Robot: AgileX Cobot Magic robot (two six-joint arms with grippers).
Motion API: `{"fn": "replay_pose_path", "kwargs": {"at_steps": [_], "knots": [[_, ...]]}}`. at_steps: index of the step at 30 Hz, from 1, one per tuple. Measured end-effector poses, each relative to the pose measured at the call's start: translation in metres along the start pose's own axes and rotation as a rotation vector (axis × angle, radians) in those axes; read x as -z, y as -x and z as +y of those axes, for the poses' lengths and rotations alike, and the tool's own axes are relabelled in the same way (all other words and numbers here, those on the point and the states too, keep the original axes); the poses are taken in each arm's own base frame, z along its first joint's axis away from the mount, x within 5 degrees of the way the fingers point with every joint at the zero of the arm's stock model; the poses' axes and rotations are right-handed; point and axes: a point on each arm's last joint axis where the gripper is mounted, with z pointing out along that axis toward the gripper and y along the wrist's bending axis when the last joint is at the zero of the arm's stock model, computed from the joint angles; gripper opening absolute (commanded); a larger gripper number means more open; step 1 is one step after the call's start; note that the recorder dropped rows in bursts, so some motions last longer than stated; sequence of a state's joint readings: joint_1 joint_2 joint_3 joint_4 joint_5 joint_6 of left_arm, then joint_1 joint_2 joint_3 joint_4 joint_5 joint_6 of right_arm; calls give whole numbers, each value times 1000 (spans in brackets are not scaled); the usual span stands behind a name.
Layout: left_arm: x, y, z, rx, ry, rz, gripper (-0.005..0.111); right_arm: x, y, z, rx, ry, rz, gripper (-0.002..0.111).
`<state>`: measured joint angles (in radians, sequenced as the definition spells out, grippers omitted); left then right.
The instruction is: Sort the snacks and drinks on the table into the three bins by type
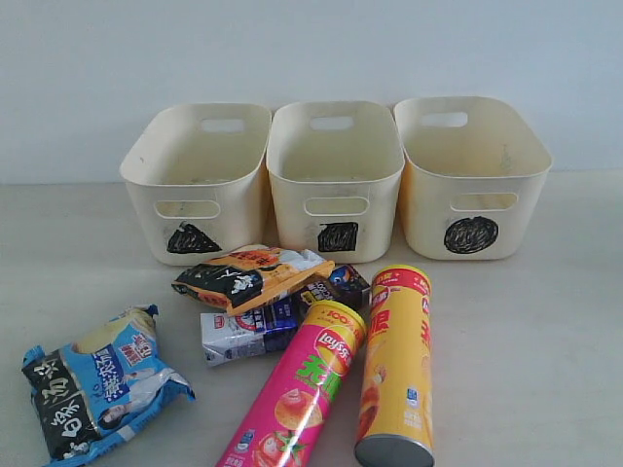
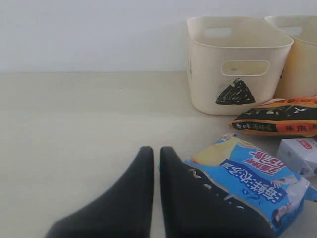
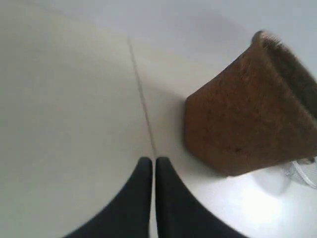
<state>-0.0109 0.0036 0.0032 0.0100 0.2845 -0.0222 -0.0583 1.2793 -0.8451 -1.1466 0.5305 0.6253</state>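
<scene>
On the bench lie pink tube, yellow-orange tube and blue-white-black bag nearest, blue-and-white carton, dark purple carton and orange-black bag behind, three cream bins farthest; only wrist views show left hand and right hand shut, empty.

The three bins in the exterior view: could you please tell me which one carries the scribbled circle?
The rightmost bin: its front bears a black circle, whereas the middle bin shows a square and the leftmost bin a triangle.
</scene>
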Motion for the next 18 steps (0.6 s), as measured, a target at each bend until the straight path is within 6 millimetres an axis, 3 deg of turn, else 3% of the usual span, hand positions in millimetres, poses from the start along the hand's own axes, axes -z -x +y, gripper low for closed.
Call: {"fn": "replay_pose_path", "kwargs": {"at_steps": [3, 7, 8, 11, 12, 15, 18], "knots": [[0, 0, 0, 0, 0, 0, 4, 4, -6, 18, 18, 231, 95, 0], [0, 0, 0, 0, 0, 0, 4, 18, 8, 41, 1, 535, 35, 0], [0, 0, 0, 0, 0, 0, 4, 29, 16, 57, 37, 677, -25, 0], [0, 0, 0, 0, 0, 0, 4, 53, 29, 85, 102, 865, -144, 0], [0, 0, 0, 0, 0, 0, 4, 69, 36, 102, 161, 946, -218, 0], [0, 0, 0, 0, 0, 0, 4, 97, 47, 139, 266, 1039, -337, 1], [0, 0, 0, 0, 0, 0, 4, 116, 52, 184, 337, 1075, -420, 23]]}}
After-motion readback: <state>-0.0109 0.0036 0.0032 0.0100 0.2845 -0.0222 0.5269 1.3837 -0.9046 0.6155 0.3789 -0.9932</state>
